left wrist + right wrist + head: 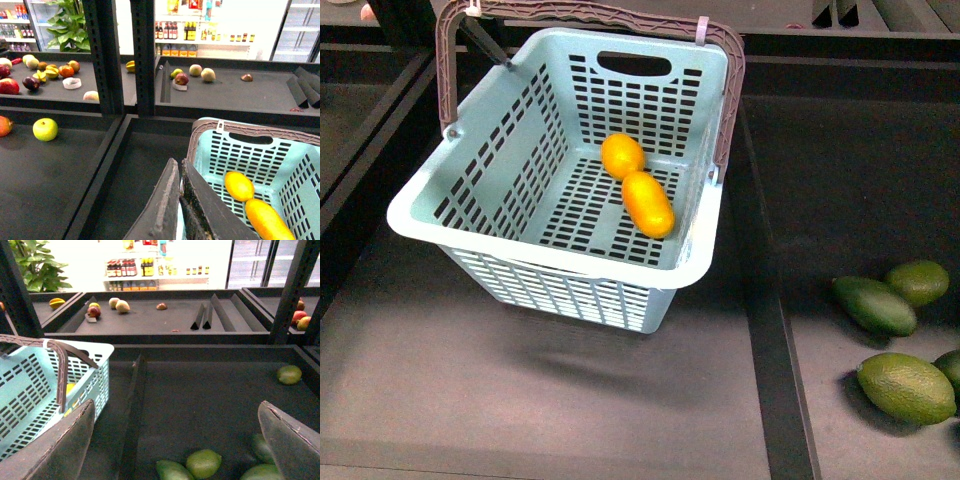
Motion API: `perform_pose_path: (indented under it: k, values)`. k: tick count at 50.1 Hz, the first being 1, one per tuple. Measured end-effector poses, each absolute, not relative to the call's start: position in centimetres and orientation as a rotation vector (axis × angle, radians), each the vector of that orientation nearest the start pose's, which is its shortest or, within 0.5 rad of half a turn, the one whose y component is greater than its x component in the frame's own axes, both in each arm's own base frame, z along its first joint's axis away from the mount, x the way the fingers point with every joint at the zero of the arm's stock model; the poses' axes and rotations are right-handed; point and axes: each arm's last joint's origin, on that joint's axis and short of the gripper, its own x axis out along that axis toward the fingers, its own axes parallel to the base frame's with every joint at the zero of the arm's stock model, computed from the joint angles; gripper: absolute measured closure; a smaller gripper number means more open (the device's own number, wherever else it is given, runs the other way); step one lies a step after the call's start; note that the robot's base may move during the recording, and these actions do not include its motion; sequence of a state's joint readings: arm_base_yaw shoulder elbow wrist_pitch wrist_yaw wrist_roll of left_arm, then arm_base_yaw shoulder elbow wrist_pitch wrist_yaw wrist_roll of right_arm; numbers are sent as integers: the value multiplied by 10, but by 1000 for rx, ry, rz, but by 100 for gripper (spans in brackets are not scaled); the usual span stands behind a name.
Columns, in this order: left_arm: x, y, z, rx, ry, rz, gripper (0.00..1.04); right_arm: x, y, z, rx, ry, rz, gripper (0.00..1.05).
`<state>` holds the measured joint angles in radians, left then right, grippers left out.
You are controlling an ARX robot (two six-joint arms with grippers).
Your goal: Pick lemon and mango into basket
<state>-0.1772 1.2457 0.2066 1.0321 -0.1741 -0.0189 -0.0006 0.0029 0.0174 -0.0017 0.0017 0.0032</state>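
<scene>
Pale teal basket (470, 215) already holds lemon (622, 156) and mango (649, 204), touching. Left gripper (179, 207) nearly closed, empty; right gripper (175, 440) wide open, empty. Placing looks finished; next: retract.

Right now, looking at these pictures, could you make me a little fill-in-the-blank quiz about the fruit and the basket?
1. The lemon and the mango both lie inside the ____.
2. In the basket, the lemon and the mango are ____ each other, not apart.
3. The fruits left on the shelf to the basket's right are ____ in colour.
4. The right gripper's jaws stand wide ____, holding nothing.

Missing words: basket; touching; green; open
</scene>
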Motion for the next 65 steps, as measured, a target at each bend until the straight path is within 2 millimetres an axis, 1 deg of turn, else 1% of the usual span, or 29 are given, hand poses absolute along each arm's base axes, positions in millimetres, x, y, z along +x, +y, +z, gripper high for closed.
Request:
perform_pose_path:
  k: [6, 14, 19, 22, 27, 35, 45, 65]
  values:
    - [189, -23, 161, -14, 19, -7, 101, 97, 0, 169, 3, -13, -3, 9]
    - [172, -15, 163, -13, 10, -4, 101, 97, 0, 169, 3, -13, -2, 9]
    - [164, -12, 162, -13, 15, -2, 101, 97, 0, 169, 3, -13, -2, 9]
    - [159, -7, 163, -13, 16, -29, 101, 97, 0, 169, 3, -13, -2, 9]
    - [153, -1, 164, -12, 8, 1, 101, 97, 0, 169, 3, -13, -3, 9]
    - [143, -1, 164, -11, 11, -3, 101, 97, 0, 169, 3, -13, -2, 9]
    - [131, -1, 170, -11, -8, -4, 101, 97, 0, 169, 3, -13, -2, 9]
    - [117, -1, 172, -11, -16, -4, 101, 97, 0, 169, 3, -13, -2, 9]
